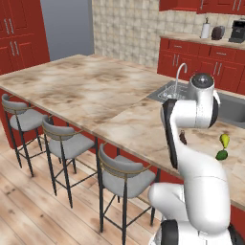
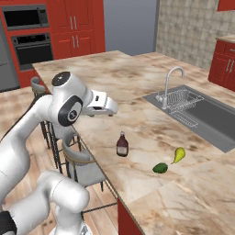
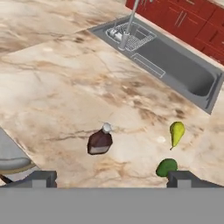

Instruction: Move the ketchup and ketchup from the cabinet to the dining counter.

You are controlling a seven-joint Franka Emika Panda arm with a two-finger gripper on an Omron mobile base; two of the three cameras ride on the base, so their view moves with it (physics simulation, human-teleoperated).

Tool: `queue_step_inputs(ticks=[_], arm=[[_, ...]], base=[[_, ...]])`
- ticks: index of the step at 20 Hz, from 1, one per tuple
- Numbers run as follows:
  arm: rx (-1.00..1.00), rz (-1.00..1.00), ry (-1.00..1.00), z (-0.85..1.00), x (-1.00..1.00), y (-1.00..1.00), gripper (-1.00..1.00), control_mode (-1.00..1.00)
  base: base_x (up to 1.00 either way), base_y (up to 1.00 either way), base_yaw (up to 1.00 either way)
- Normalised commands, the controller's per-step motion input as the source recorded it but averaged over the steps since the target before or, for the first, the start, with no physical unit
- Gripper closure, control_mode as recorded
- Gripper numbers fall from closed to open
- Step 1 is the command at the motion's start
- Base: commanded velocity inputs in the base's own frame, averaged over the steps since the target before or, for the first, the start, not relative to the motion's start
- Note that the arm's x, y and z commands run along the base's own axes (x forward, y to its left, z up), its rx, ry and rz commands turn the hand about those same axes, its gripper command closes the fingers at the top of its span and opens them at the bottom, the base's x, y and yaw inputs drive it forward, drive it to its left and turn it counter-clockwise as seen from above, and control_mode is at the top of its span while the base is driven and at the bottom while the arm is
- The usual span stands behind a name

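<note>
Ketchup (image 3: pixel 100 141) is seen standing upright on the worktop (image 3: pixel 52 87), below the wide-open, empty end effector (image 3: pixel 111 177).

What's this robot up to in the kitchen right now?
It is reaching for the ketchup bottle on the dining counter. The ketchup bottle stands upright on the marbled top, near a yellow pear and a green avocado. The end effector hovers above the bottle, open and holding nothing. The steel sink lies beyond.
</note>
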Motion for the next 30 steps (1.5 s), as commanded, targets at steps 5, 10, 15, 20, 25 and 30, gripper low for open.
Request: queue_step_inputs(ticks=[5,10,15,20,25,30], arm=[[0.03,0.00,0.07,0.01,-0.55,0.29,-1.00,-1.00],[0.03,0.00,0.00,-0.02,-0.43,0.26,-1.00,-1.00],[0.03,0.00,0.00,-0.03,-0.23,0.14,-1.00,-1.00],[0.00,0.00,0.03,-0.01,-0.03,0.01,-1.00,-1.00],[0.00,0.00,0.00,0.00,0.00,0.00,-1.00,-1.00],[0.00,0.00,0.00,0.00,0.00,0.00,-1.00,-1.00]], base=[[0.00,0.00,0.00],[0.00,0.00,0.00],[0.00,0.00,0.00],[0.00,0.00,0.00],[0.00,0.00,0.00],[0.00,0.00,0.00]])
